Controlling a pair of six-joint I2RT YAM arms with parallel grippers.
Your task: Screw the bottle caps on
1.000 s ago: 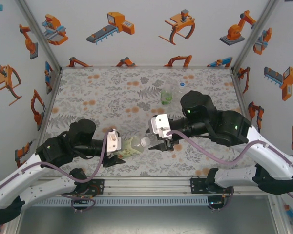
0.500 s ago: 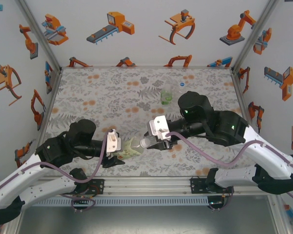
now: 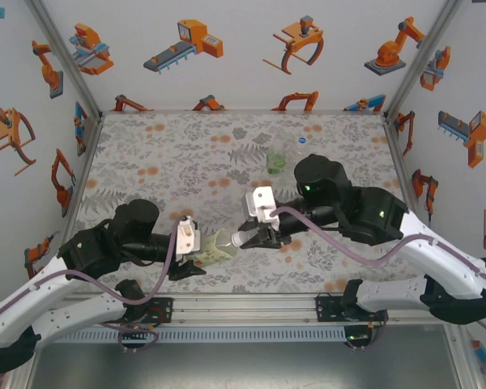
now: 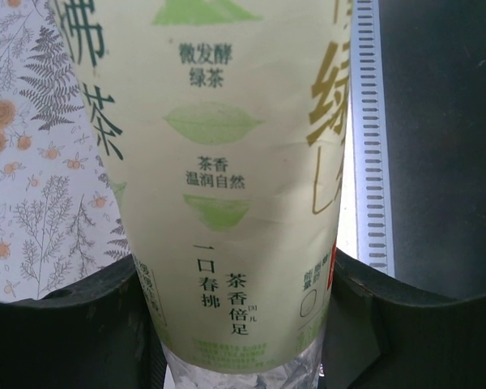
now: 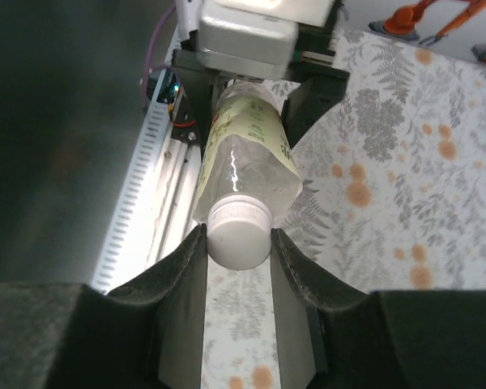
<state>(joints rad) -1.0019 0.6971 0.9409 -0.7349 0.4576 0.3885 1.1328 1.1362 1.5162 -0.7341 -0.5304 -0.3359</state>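
Right gripper (image 5: 237, 253), wider apart a second earlier, pinched onto white cap (image 5: 239, 231) at mouth of green tea bottle (image 4: 227, 162), left gripper (image 3: 196, 258) stayed clamped around its body.

Near the front edge of the bench (image 3: 146, 162), midway between the two arms: tea bottle (image 3: 219, 247) on its side, base end to the left, neck to the right. Around the base end, left gripper (image 3: 196, 258), one finger on each side, both touching. On the neck, screw cap (image 5: 239, 233), pinched between the two fingers of the right gripper (image 3: 243, 240). Well behind, toward the back right of the bench: second bottle (image 3: 276, 160), upright, apart from both grippers.
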